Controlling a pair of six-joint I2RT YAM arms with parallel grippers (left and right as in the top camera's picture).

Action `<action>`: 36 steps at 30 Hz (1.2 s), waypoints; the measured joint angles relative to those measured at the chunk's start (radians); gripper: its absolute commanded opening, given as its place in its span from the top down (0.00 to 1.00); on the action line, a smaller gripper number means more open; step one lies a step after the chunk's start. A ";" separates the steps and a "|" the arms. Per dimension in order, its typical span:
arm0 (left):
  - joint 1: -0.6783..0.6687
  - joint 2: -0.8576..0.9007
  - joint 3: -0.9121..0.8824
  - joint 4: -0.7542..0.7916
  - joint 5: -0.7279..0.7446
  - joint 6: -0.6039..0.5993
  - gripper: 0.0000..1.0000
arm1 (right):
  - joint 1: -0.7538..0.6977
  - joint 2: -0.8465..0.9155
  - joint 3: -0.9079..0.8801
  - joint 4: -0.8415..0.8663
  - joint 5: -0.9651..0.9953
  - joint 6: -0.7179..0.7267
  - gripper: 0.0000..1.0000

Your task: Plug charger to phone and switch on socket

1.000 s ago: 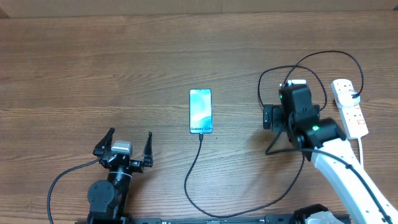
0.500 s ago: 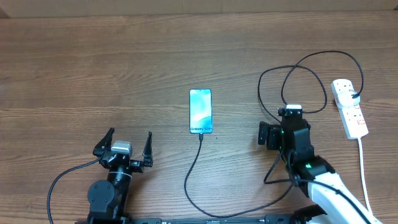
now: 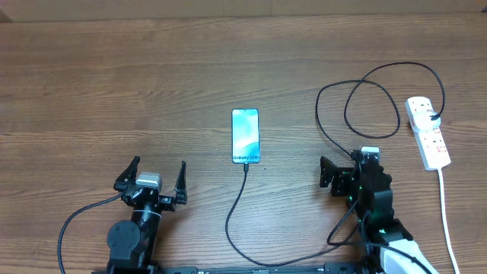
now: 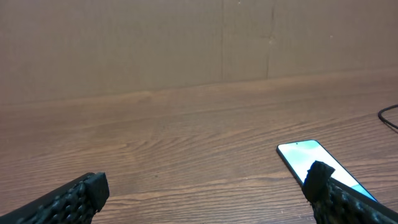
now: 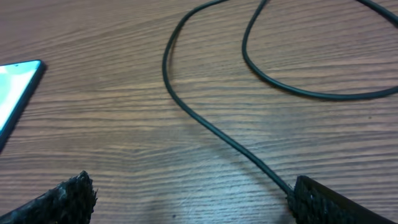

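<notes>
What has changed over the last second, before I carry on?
The right tool, open and empty, pulled back from beside the socket toward the robot's own edge of the table. Nothing was gripped or let go. The left tool, also open, the phone, the charger and the socket stayed where they were.

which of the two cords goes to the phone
The thin black charger, its tip at the near short edge of the phone; the thick white cord only leaves the socket at the right.

Phone (image 3: 245, 135) centre; charger (image 3: 228, 224) meets its near edge, loops right to socket (image 3: 428, 131) at far right
</notes>
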 measured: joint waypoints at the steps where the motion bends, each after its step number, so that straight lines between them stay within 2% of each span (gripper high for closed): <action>1: 0.000 0.000 0.000 0.000 0.000 0.000 0.00 | 0.000 -0.018 -0.012 0.002 -0.007 0.000 0.00; 10: 0.000 0.000 0.000 0.000 0.000 0.000 0.00 | -0.001 -0.169 -0.063 -0.048 -0.026 0.008 0.00; 20: 0.000 0.000 0.000 0.000 0.000 0.000 0.00 | -0.001 -0.364 -0.063 -0.198 -0.027 0.008 0.00; 26: 0.000 0.000 0.000 0.000 0.000 0.000 0.00 | -0.001 -0.540 -0.063 -0.336 -0.032 0.008 0.00; 36: 0.000 0.000 0.000 0.000 0.000 0.000 0.00 | -0.005 -0.872 -0.063 -0.336 -0.043 0.007 0.00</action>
